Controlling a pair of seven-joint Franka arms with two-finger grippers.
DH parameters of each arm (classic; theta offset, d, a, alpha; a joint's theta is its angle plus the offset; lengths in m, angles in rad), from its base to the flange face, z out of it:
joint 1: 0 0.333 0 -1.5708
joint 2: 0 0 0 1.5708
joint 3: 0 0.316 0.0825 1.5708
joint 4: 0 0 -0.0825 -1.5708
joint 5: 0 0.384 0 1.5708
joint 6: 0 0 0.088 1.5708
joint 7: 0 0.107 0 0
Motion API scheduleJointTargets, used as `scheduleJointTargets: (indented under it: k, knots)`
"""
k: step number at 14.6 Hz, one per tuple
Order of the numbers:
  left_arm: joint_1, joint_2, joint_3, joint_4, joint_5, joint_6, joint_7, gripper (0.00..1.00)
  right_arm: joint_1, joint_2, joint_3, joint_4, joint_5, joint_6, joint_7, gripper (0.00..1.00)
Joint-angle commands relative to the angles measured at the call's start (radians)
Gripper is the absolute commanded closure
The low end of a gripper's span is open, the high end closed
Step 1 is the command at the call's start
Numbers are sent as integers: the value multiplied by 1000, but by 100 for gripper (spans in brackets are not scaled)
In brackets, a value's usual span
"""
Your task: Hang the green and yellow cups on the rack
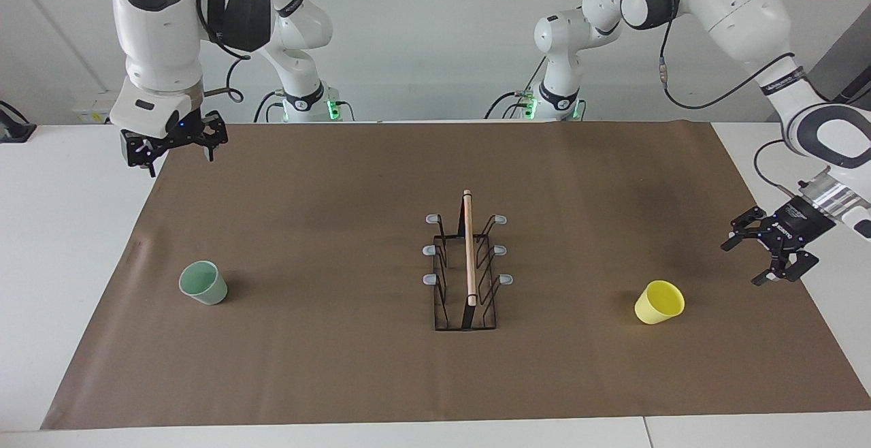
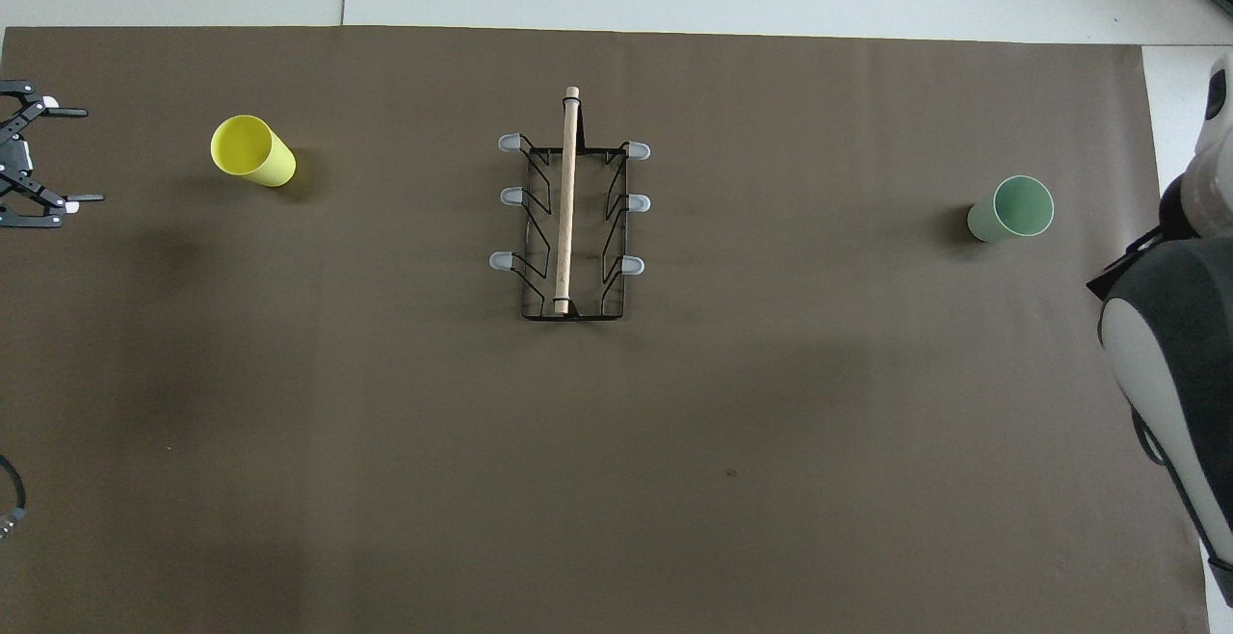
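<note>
Yellow tapered plastic cup [image 1: 659,302] stands upright toward left arm's end, pale mint green cup [image 1: 203,282] upright toward right arm's end, black wire rack [image 1: 467,264] between, prongs bare. Left gripper [image 1: 770,253] near yellow cup, wide open, empty, likely lining up a grasp; right gripper [image 1: 174,145] open, empty, waits.
</note>
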Motion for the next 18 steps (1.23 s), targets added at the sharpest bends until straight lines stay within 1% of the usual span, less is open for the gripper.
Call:
scheduleJointTargets:
  k: [1,2,3,4,5,7,9,12,13,14,16,18]
  knots:
    - [-16,-163,-6,-317,-220,182,-101,0,11,-33,4,-53,-85,8,-185,0]
    - [-18,-174,-6,-356,-278,220,-164,0,28,-22,5,-54,-120,22,-248,0]
    - [-16,-188,-6,-399,-344,255,-192,0,40,-19,5,-77,-140,57,-285,0]
    - [-15,-208,-6,-457,-416,274,-189,0,48,-18,5,-102,-166,83,-287,0]
    - [-16,-223,-6,-500,-461,291,-188,0,63,4,5,-104,-192,85,-289,0]
    - [-36,-237,-7,-549,-542,325,-167,0,93,59,5,-102,-243,86,-287,0]
    - [-73,-246,-10,-586,-598,366,-73,0,114,108,5,-102,-268,89,-287,0]
    - [-118,-242,-10,-592,-623,417,-33,0,120,159,5,-125,-308,124,-286,0]
    - [-130,-240,-10,-599,-632,441,-30,0,142,174,5,-148,-358,141,-286,0]
    - [-144,-237,-10,-602,-646,456,-30,0,155,182,5,-178,-401,154,-286,0]
    - [-200,-225,-10,-594,-679,510,-16,0,154,182,4,-226,-418,196,-284,0]
    - [-220,-212,-10,-591,-742,542,-10,0,143,191,4,-252,-456,232,-284,0]
